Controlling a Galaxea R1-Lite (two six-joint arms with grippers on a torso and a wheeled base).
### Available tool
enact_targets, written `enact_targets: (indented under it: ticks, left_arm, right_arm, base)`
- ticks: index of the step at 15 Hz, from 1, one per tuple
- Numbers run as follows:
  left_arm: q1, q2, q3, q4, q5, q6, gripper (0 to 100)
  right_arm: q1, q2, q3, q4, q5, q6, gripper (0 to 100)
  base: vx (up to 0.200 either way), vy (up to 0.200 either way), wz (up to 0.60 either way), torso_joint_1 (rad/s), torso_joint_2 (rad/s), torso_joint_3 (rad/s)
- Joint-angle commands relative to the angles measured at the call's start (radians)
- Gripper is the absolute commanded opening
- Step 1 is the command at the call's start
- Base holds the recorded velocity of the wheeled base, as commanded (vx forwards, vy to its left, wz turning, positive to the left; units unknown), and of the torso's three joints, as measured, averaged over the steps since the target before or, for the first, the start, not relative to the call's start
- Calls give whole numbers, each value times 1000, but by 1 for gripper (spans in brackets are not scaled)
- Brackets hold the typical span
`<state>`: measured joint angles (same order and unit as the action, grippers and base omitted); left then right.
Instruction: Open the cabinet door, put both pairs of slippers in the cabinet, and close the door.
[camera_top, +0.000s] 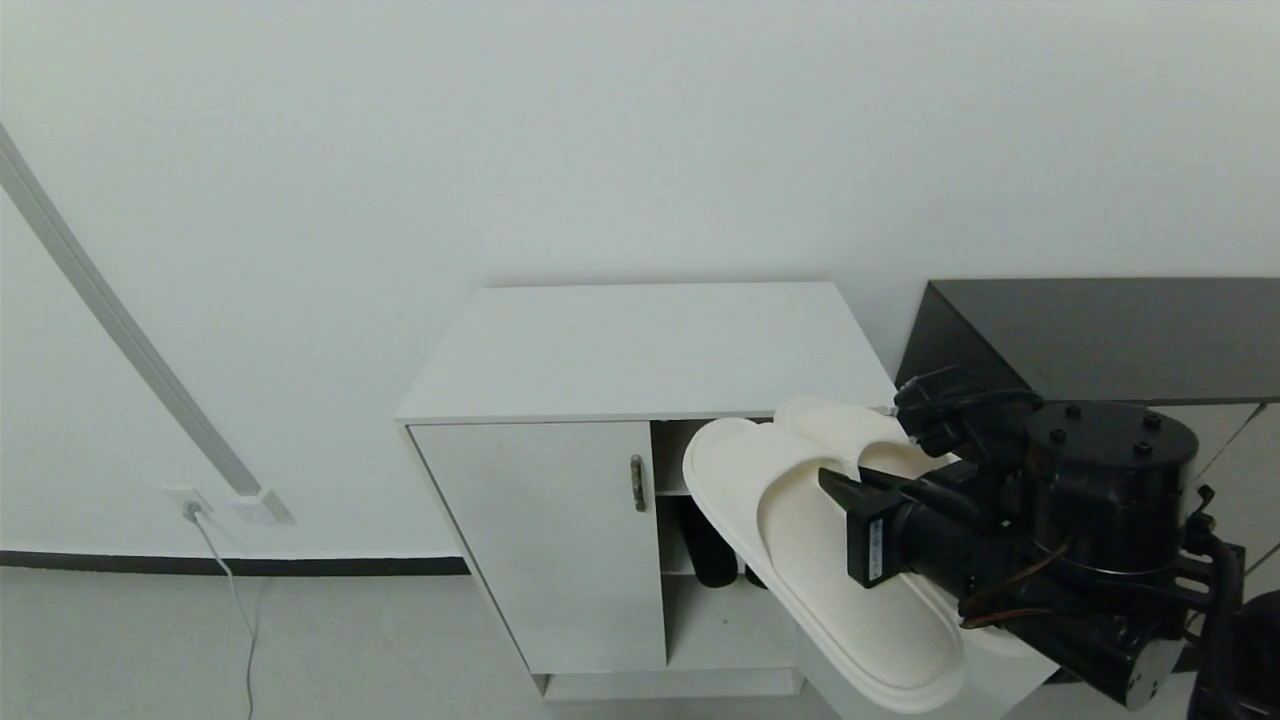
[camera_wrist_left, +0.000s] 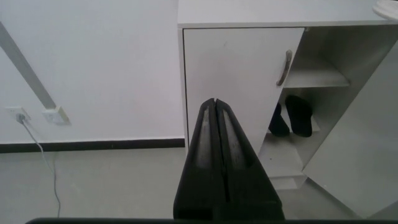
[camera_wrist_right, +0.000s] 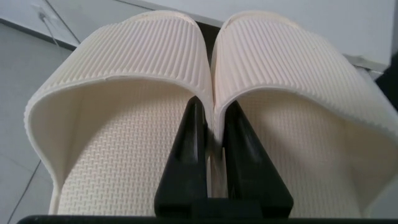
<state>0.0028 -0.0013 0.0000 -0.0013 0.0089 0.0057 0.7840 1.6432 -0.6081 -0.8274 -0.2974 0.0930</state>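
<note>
Right claw (camera_wrist_right: 213, 140) is clamped on the cream slippers (camera_top: 800, 530), pinching their two inner side walls together. The pair hangs tilted just in front of the cabinet (camera_top: 640, 350), at its open right half, toes away from the wrist.

Left claw (camera_wrist_left: 214, 109) is pressed closed with nothing in it, out in front of the cabinet's closed door (camera_top: 540, 540).

Black slippers (camera_wrist_left: 300, 115) stand in the cabinet's middle compartment.

Step in hand, as I read it: stow the cream pair.
- I aim for the bottom shelf (camera_top: 720, 620), which looks bare.
- I go in toes first and level the soles before letting go.
- I keep clear of the open door (camera_wrist_left: 354, 149) and the black pair.
- The grip is on thin walls only, so I go slow or a slipper may slide out.
</note>
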Motion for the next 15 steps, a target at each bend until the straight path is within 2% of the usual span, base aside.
enact_targets:
  ticks: [1, 5, 15]
  left_arm:
    - [0, 1, 0, 0, 0, 0, 0]
    - [0, 1, 0, 0, 2, 0, 0]
    - [0, 1, 0, 0, 0, 0, 0]
  right_arm:
    - [0, 9, 13, -10, 1, 1, 0]
    - [6, 29, 19, -45, 0, -1, 0]
    - [6, 27, 21, -52, -6, -2, 0]
  base:
    - [0, 0, 0, -159, 364, 207]
    - [0, 0, 0, -179, 411, 233]
    - [0, 0, 0, -216, 538, 318]
